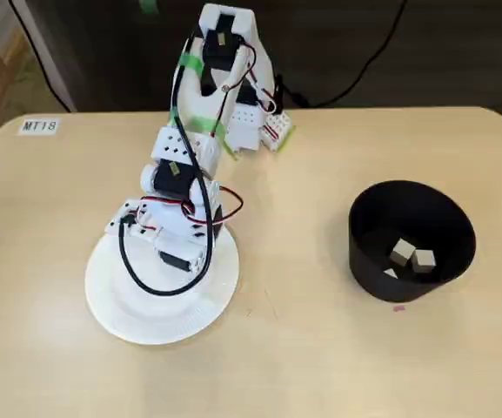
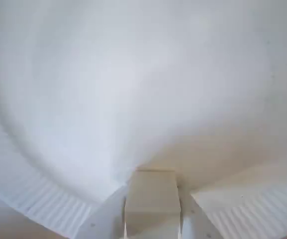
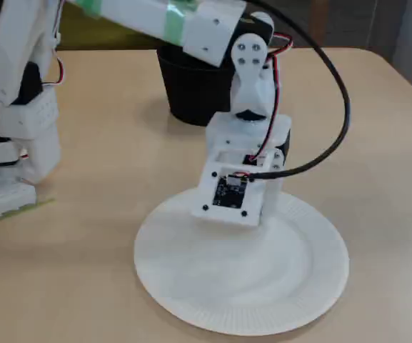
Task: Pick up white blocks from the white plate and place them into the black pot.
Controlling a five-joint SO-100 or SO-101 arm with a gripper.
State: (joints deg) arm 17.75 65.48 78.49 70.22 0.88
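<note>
The white plate lies on the table with my gripper lowered onto it. In the wrist view a cream white block sits tight between the two white fingers, resting on the plate's bare floor near its ribbed rim. No other block shows on the plate. The black pot stands apart from the plate, to the right in a fixed view, and holds white blocks on its bottom. In both fixed views the wrist body hides the fingertips.
The arm's base is clamped at the table's far edge, with cables looping over the plate. A small label is stuck at the table's far left corner. Bare tabletop lies between plate and pot.
</note>
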